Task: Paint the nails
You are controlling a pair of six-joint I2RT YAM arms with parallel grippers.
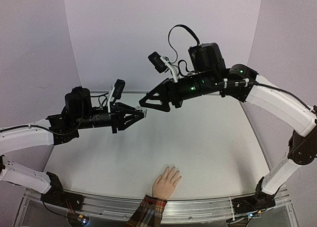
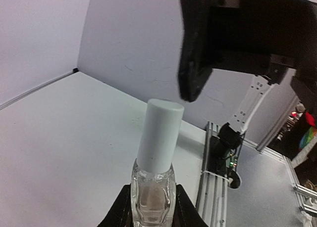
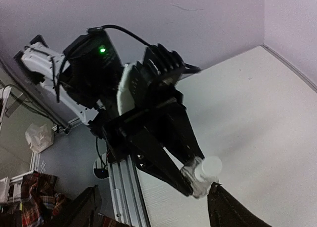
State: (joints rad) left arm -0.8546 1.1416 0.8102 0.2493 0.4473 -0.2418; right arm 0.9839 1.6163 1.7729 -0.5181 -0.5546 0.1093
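Observation:
My left gripper [image 1: 140,113] is shut on a small clear bottle [image 2: 152,195] with a white cap [image 2: 160,135], held in the air above the table's left middle. My right gripper [image 1: 151,104] is open, its fingertips right beside the cap but not around it; one of its fingers [image 2: 197,54] hangs just above the cap. In the right wrist view the bottle [image 3: 200,173] sits close to my open right gripper [image 3: 158,212]. A peach-coloured hand [image 1: 167,181] with a red plaid cuff [image 1: 148,209] lies flat at the near edge. Its nails are too small to make out.
The white table [image 1: 208,138] is walled in white at the back and sides. An aluminium rail [image 1: 198,209] runs along the near edge with both arm bases. Red plaid cloth [image 3: 34,197] shows beyond the rail in the right wrist view.

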